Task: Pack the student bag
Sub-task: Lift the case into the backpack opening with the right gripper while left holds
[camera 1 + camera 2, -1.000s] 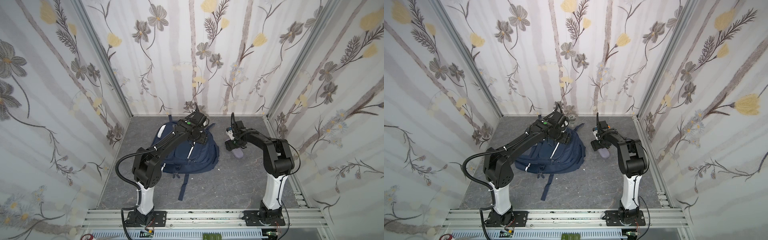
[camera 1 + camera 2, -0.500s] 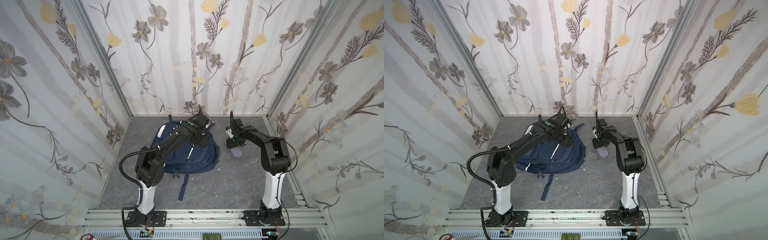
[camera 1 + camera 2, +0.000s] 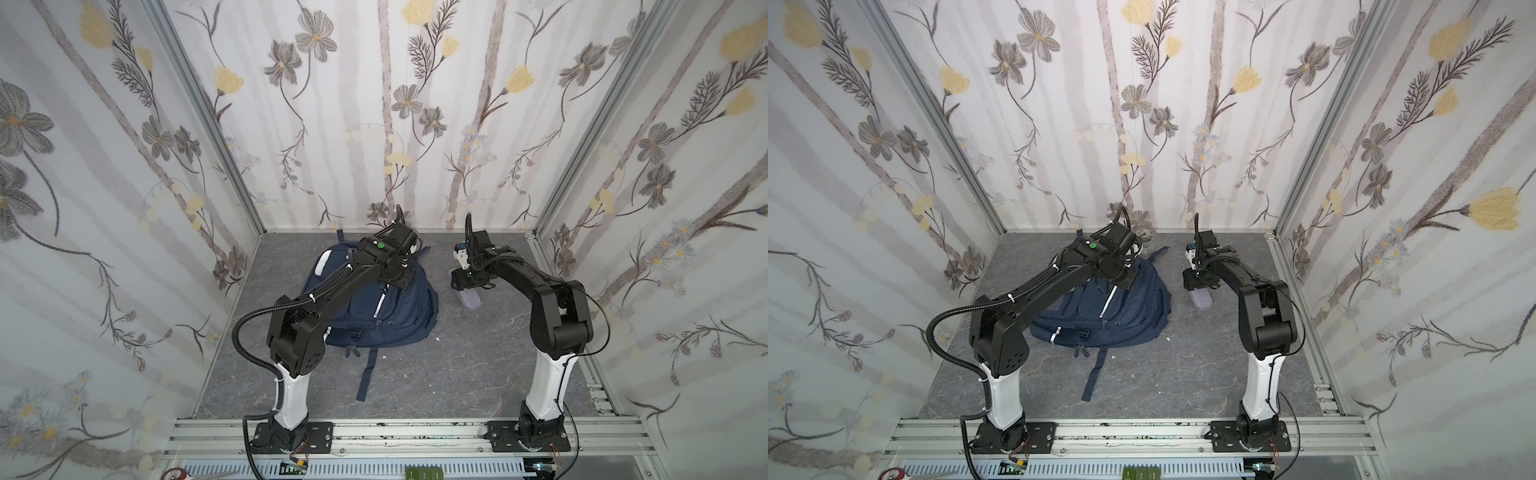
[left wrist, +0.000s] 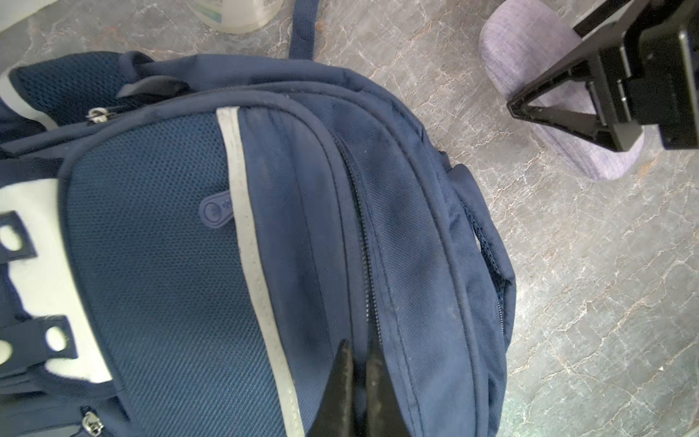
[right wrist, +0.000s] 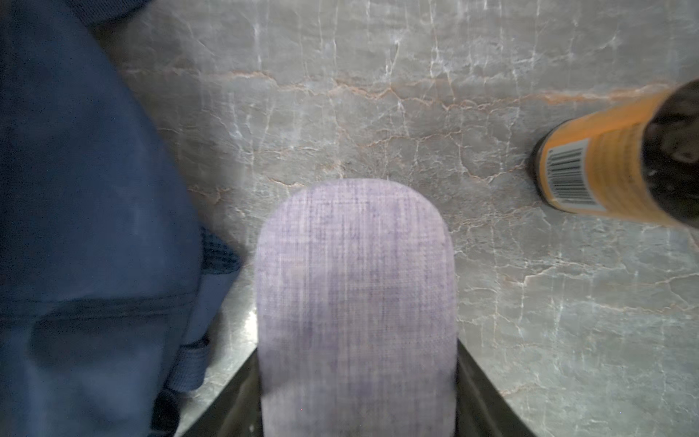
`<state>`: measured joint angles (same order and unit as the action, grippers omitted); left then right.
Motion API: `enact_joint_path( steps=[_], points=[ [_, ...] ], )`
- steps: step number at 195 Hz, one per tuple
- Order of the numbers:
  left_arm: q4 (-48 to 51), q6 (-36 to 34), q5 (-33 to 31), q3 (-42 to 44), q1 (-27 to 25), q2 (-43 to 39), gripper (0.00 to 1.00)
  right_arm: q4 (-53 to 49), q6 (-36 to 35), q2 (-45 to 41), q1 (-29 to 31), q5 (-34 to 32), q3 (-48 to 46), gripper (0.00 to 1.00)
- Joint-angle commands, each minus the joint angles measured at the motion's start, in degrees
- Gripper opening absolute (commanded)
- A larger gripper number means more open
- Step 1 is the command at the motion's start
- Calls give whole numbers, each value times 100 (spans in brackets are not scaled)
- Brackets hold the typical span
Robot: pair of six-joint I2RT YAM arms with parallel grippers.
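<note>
**Left wrist view: bag zipped, nothing packed yet**

Left wrist view puts the student bag across the left and middle of the frame. It lies flat on the table, and its main zip is closed as far as I can follow it. My left gripper is clenched on that zip line at the lower middle; whether a pull sits between the jaws I cannot tell. At the upper right a lilac case lies just beside the bag. My right gripper straddles it, jaws close against its sides, though I cannot tell if they press it. Right wrist view adds an orange bottle at the right edge, apart from the case. By my reckoning packing has barely begun: the bag needs opening, and the case and bottle are both outside it.
</note>
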<state>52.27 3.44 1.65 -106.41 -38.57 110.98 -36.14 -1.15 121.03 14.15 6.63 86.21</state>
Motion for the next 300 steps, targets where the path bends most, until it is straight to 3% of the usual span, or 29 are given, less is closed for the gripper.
enact_joint_path(
  steps=[1, 34, 74, 111, 144, 169, 182, 210, 249, 300],
  points=[
    [7, 127, -156, -96, 9, -150, 0, 208, 405, -235, 73, 275, -56, 30],
    [-188, 316, -42, -142, 9, -445, 0, 47, 1013, -826, 373, 549, -18, 29],
    [-677, 598, 164, -57, 16, -807, 0, 332, 2643, -1614, 1058, 1351, -149, 30],
    [-980, 826, 386, 6, 10, -966, 0, 1751, 4319, -2016, 1618, 1955, -969, 29],
    [-1095, 910, 619, 73, 13, -1090, 0, 2955, 5409, -1999, 1821, 2088, -1442, 30],
    [-1234, 974, 661, 279, 16, -1228, 0, 3302, 5782, -1815, 1891, 2037, -1354, 42],
    [-1311, 1009, 661, 372, 18, -1295, 0, 3398, 5933, -1767, 1902, 2018, -1337, 56],
    [-1410, 1109, 661, 471, 52, -1365, 0, 3407, 6027, -1829, 1940, 1938, -1372, 67],
    [-1522, 1251, 755, 516, 107, -1333, 0, 3535, 6222, -2039, 1970, 1967, -1693, 76],
    [-1641, 1381, 911, 499, 134, -1275, 0, 3927, 6554, -2431, 1986, 1831, -2320, 78]
  ],
)
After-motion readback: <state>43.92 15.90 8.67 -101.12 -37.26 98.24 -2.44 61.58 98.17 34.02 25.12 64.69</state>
